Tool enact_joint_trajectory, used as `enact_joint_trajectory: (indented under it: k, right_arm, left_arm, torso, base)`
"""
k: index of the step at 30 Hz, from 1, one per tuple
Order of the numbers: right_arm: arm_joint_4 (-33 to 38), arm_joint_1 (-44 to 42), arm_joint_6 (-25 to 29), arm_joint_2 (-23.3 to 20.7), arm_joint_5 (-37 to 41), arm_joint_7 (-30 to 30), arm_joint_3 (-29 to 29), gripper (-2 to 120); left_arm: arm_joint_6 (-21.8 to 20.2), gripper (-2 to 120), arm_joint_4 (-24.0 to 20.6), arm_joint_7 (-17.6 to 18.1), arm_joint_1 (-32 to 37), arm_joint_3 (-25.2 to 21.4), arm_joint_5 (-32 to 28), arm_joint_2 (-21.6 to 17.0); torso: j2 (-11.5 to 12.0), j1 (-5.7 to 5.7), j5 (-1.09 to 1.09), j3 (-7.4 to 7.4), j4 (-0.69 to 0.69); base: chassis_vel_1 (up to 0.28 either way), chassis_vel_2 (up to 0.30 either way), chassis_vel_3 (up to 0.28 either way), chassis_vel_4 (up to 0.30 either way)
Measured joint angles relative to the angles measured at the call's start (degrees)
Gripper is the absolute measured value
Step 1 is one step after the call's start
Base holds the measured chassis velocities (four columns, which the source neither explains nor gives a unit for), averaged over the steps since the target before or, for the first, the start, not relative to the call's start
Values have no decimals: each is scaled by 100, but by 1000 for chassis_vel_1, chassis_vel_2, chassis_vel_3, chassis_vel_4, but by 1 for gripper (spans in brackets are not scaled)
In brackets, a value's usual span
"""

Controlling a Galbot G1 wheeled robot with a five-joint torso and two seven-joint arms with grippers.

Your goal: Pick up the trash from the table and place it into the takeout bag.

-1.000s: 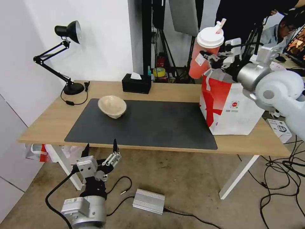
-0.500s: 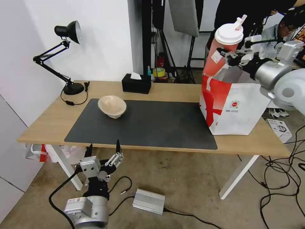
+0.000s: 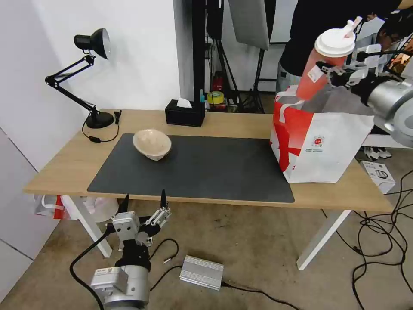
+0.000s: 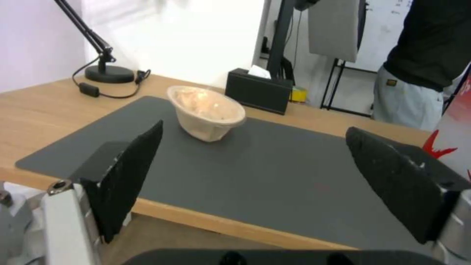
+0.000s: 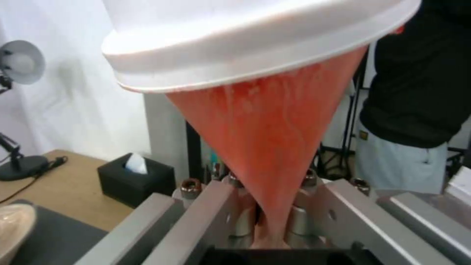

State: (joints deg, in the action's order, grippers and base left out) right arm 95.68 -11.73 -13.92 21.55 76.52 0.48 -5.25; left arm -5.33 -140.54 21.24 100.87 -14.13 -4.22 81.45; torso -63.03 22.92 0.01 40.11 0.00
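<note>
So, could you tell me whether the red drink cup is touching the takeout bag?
Cannot tell: in the head view the red drink cup, clamped in the right gripper, overlaps the takeout bag rim.

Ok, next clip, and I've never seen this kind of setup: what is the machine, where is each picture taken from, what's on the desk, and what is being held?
This is a wheeled robot with two arms. The wide picture comes from a camera on its head; the other two come from cameras on its wrists.

The right gripper is shut on a red drink cup with a white lid, held tilted in the air above the open takeout bag. The right wrist view looks up along that cup.

The left gripper hangs open below the table's near edge, holding nothing.

On the dark mat lies a tilted beige bowl. Behind it stand a black tissue box and a desk lamp.
</note>
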Motion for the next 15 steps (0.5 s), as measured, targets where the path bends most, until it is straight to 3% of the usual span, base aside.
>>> enact_joint_trajectory:
  k: [15]
  right_arm:
    - [-480,-29,30,-14,-27,-158,119,3]
  left_arm:
    - [-2,100,30,0,-25,49,-1,8]
  torso:
    - [0,0,0,0,0]
  base:
    - [0,0,0,0]
